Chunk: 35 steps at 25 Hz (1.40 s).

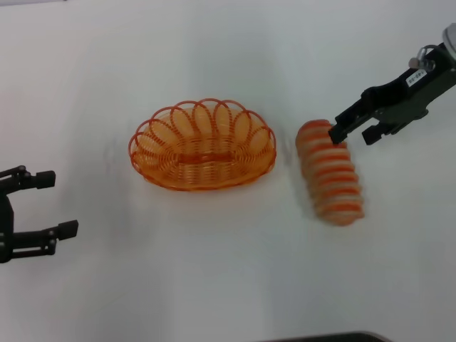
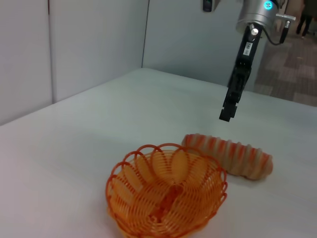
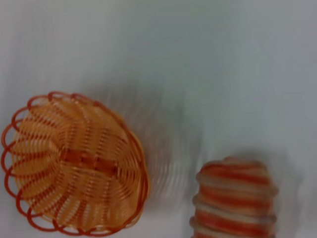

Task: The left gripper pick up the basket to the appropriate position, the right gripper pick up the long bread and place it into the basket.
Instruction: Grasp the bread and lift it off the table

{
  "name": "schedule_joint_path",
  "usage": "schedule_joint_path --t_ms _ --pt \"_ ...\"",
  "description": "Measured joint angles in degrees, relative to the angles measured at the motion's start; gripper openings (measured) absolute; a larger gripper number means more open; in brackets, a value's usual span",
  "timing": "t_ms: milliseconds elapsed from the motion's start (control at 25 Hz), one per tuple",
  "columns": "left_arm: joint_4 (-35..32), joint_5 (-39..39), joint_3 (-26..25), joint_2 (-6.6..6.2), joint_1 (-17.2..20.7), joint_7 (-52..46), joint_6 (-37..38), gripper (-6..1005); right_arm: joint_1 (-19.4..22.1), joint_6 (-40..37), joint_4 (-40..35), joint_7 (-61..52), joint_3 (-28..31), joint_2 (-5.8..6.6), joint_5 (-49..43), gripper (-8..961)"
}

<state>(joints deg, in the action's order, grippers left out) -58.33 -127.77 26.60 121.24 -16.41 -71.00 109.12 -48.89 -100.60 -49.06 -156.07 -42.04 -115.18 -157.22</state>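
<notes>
The orange wire basket (image 1: pixel 203 144) sits empty on the white table, at the middle of the head view. The long bread (image 1: pixel 330 171) lies to its right, apart from it. My right gripper (image 1: pixel 353 132) is open and empty, raised over the far end of the bread. In the left wrist view it (image 2: pixel 228 113) hangs above the bread (image 2: pixel 229 154), clear of it. My left gripper (image 1: pixel 51 203) is open and empty at the left edge, well left of the basket. The right wrist view shows the basket (image 3: pixel 74 162) and one end of the bread (image 3: pixel 233 198).
The white table (image 1: pixel 214 271) spreads around both things. A dark edge (image 1: pixel 328 338) shows at the bottom of the head view. In the left wrist view grey wall panels (image 2: pixel 74 44) stand beyond the table's far edge.
</notes>
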Motion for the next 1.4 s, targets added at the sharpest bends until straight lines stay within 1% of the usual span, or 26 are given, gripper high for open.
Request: schedule_joint_path --t_ms 120,280,560,800,1000,1200,1400 --pt "0.6 0.0 0.4 0.38 0.3 1.0 0.0 872 -0.6 -0.4 0.0 -1.4 -2.2 -0.35 0.0 780" --pt "1.0 0.0 0.6 0.85 0.6 1.8 0.1 873 -1.3 -0.3 0.2 -2.9 -3.2 -0.60 -0.1 781" --pt "2.0 -0.9 0.6 1.20 0.8 2.9 -0.1 873 -2.2 -1.3 0.4 -5.0 -5.4 -0.90 -2.6 784" --pt "2.1 -1.2 0.6 1.64 0.8 3.7 -0.1 872 -2.6 -1.6 1.0 -6.1 -6.0 -1.32 -3.1 890" --pt "2.2 -1.3 0.6 1.82 0.8 4.0 -0.2 872 -3.1 -0.6 1.7 -8.2 -6.9 -1.50 -3.2 946" --pt "2.7 -1.3 0.6 2.01 0.8 4.3 -0.9 872 -3.9 0.9 4.1 -10.6 -10.4 -1.57 -3.2 946" --pt "3.7 -1.1 0.5 2.20 0.7 5.1 -1.5 872 -4.4 3.1 5.3 -12.1 -13.0 -2.09 -3.2 947"
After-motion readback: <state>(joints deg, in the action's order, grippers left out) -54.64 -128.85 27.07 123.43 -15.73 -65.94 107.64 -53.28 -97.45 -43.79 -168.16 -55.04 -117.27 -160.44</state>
